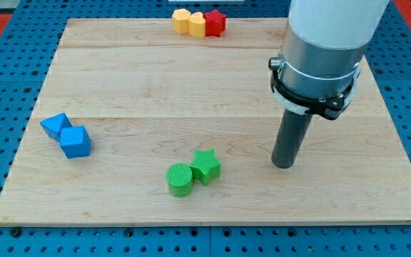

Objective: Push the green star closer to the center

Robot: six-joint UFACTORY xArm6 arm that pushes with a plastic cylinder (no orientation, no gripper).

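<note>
The green star [206,165] lay low on the board [191,86], a little below the middle, touching a green cylinder [180,179] on its lower left. My tip [283,165] stood on the wood off to the star's right, at about the same height in the view, apart from it with bare wood between them. It was a plain rod end, holding nothing and touching no block.

Far to the view's left, two blue blocks [66,134] sat pressed together; their shapes I could not quite settle. At the top edge, two yellow blocks [190,22] and a red one [215,23] huddled in a row, the red possibly a star.
</note>
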